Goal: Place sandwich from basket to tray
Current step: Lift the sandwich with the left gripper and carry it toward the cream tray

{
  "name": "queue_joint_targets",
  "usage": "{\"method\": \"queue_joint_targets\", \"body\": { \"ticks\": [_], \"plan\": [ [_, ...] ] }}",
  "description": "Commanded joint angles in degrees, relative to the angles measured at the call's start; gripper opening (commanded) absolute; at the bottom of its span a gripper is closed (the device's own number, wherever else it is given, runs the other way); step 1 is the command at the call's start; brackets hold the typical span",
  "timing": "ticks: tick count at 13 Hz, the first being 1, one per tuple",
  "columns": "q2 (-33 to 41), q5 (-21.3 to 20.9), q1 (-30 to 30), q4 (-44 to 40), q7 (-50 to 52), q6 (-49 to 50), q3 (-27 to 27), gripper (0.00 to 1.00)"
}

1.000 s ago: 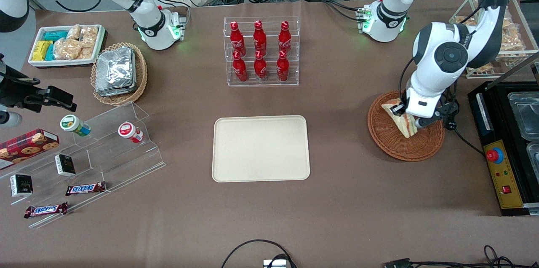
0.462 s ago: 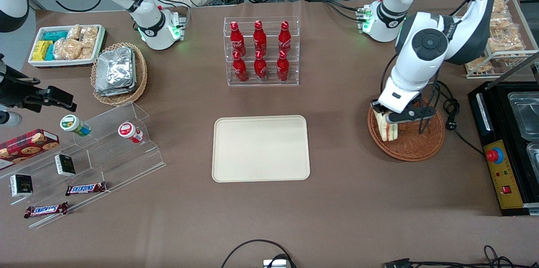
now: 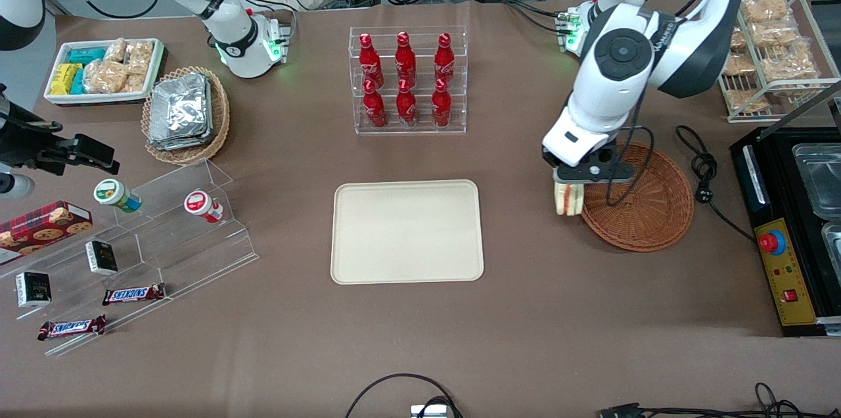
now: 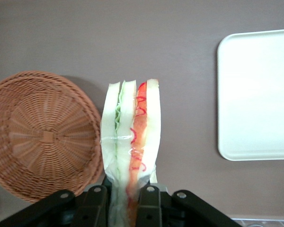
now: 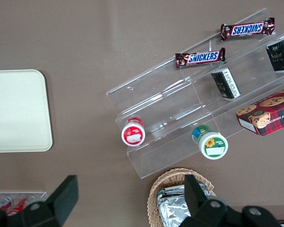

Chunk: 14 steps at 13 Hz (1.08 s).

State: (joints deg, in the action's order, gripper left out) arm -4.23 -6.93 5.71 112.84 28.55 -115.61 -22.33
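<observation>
Now the gripper (image 3: 569, 189), right of centre in the front view, is clamped on the upright sandwich (image 3: 568, 198) just off the basket (image 3: 640, 208), the tray (image 3: 407, 231) lying well apart toward frame centre.

the gripper (image 4: 128, 198) is well inside the frame, its fingers hiding the sandwich's (image 4: 130, 146) top; the basket's (image 3: 647, 204) nearest rim sits under the arm.
</observation>
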Motion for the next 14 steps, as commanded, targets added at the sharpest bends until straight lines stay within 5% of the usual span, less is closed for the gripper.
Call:
{"method": "queue_joint_targets", "body": {
  "ticks": [1,7,14],
  "plan": [
    [-4.37,-0.72,0.09,-4.99,2.04,1.97,-2.71,0.23],
    [-12.71,-1.33,3.42,-12.98,7.04,1.53,-5.54,0.23],
    [-20.72,-6.95,8.86,-20.37,15.65,1.7,-5.54,0.23]
  ]
}}
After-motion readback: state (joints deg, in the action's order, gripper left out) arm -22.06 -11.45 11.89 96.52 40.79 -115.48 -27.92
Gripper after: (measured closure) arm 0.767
